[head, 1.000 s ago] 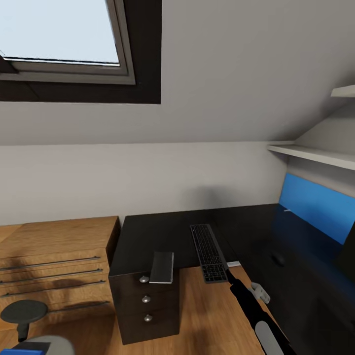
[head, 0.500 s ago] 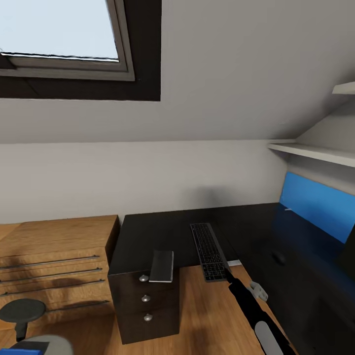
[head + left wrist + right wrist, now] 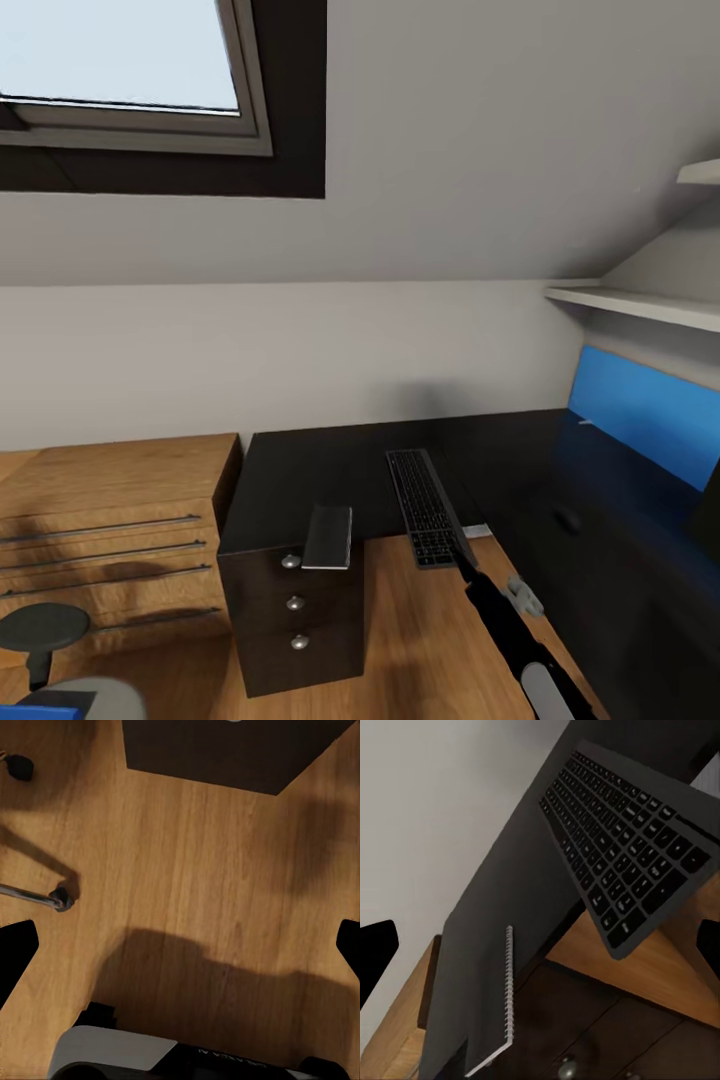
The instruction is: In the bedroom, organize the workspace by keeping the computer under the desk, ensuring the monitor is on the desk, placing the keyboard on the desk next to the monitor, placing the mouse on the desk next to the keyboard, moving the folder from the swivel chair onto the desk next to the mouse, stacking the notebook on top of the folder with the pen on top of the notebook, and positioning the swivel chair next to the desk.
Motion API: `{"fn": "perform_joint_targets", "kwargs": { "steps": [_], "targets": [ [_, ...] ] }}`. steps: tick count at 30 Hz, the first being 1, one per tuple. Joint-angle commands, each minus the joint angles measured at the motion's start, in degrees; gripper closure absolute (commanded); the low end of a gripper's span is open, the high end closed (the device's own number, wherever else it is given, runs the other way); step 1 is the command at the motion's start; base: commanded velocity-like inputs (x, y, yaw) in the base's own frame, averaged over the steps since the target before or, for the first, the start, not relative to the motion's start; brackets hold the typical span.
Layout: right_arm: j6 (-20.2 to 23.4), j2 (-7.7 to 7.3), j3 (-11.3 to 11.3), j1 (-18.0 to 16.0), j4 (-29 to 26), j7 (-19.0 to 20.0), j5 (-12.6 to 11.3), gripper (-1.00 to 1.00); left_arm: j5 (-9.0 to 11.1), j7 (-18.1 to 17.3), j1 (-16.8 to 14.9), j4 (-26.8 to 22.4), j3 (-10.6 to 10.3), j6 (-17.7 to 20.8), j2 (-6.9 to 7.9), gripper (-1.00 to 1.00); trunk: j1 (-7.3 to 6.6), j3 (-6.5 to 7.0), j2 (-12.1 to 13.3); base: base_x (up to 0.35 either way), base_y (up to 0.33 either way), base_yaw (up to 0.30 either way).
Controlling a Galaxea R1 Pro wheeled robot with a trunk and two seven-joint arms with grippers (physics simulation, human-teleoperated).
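Observation:
The black keyboard [image 3: 424,508] lies on the glossy black desk [image 3: 300,470], with its near end overhanging the desk's inner edge [image 3: 624,847]. A grey spiral notebook [image 3: 328,537] rests above the drawers [image 3: 495,1009]. The small black mouse [image 3: 567,518] sits on the desk's right wing. My right arm [image 3: 505,625] reaches up to just under the keyboard's near end, and my right gripper [image 3: 540,949] is open. My left gripper [image 3: 180,945] hangs open over the wood floor. A corner of the swivel chair [image 3: 42,628] shows at lower left, with the blue folder [image 3: 35,713] on its seat.
A low light-wood cabinet [image 3: 110,520] stands left of the desk's drawer unit [image 3: 295,625]. White shelves [image 3: 640,305] and a blue panel [image 3: 640,410] are on the right wall. A chair castor [image 3: 19,766] and a chrome leg [image 3: 34,896] lie near my left gripper.
The whole head view has shifted slightly, so the camera moved. My right forearm has sunk a little. Keyboard, notebook and mouse have stayed in place.

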Motion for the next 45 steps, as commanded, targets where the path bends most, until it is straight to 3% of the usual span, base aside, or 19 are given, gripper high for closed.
{"fn": "perform_joint_targets", "kwargs": {
  "steps": [1,6,17,22,32,45],
  "targets": [
    [0.14,0.06,-0.34,-0.04,0.33,0.74,-0.54,-1.0,0.61,0.26,0.01,0.18,0.06,0.27,-0.02,-1.0,0.24,-0.25,-0.47,0.0,0.0,0.0],
    [0.31,0.1,-1.12,-0.04,1.09,2.58,-0.59,-1.0,0.61,0.25,0.01,1.81,0.15,-0.75,0.1,-1.0,1.34,-1.15,-2.48,0.0,0.0,0.0],
    [1.25,-0.03,-3.29,-0.04,1.45,6.13,-1.13,-1.0,0.64,0.32,0.0,6.03,0.24,-9.36,0.19,-1.0,3.75,-3.13,-6.89,0.0,0.0,0.0],
    [6.35,-0.21,-5.99,-0.04,1.46,6.66,-3.93,-1.0,0.61,0.3,0.01,6.8,0.14,-10.26,0.19,-1.0,4.85,-4.02,-8.89,0.0,0.0,0.0],
    [12.38,-2.45,-7.19,-0.04,1.46,7.35,-10.42,-1.0,0.61,0.29,0.01,6.99,0.11,-10.56,0.19,-1.0,7.05,-5.82,-12.91,0.0,0.0,0.0],
    [15.16,-3.2,-7.25,-0.04,1.47,7.37,-12.23,-1.0,0.61,0.29,0.01,7.2,0.11,-10.6,0.11,-1.0,9.9,-8.15,-18.12,0.0,0.0,0.0]
  ]
}}
